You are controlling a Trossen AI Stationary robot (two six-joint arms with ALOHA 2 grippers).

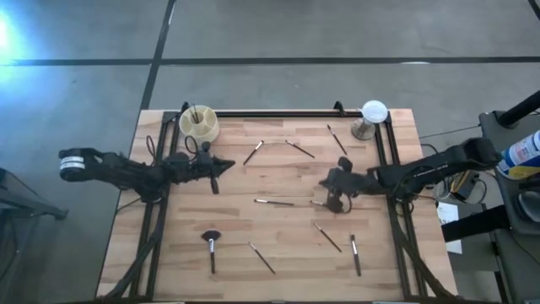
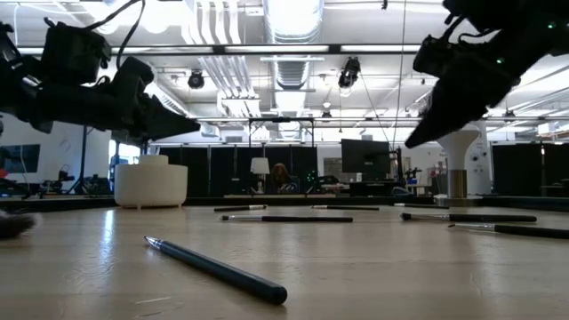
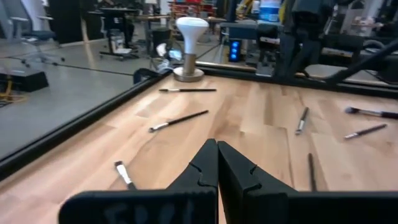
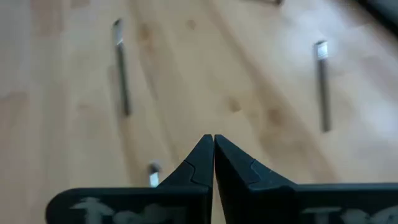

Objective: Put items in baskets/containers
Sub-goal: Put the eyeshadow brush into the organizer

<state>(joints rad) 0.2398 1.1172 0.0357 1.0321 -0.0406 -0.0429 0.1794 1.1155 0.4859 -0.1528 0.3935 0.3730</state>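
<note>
1. A wooden table (image 1: 278, 253) is seen from above, with makeup brushes scattered over it and a round cream cup (image 1: 199, 124) near its far left corner.
2. The cup holds at least one thin dark brush standing upright; inner dividers show at its top.
3. The left gripper (image 1: 226, 166) hangs above the table just in front of the cup, pointing toward the table's middle. Its two dark fingers (image 3: 205, 168) are pressed together with nothing between them.
4. The right gripper (image 1: 335, 203) hovers well to the right of the cup, over the table's right half. Its fingers (image 4: 200, 163) also meet tip to tip, holding nothing, with brushes lying on the wood just below.
5. A brush with a wide fluffy dark head (image 1: 211, 242) lies near the front edge, well in front of the cup.
6. A white dome on a metal stand (image 1: 372, 116) sits at the far right corner, opposite the cup.
7. Other thin brushes lie between the cup and the dome and across the middle and front right.
</note>
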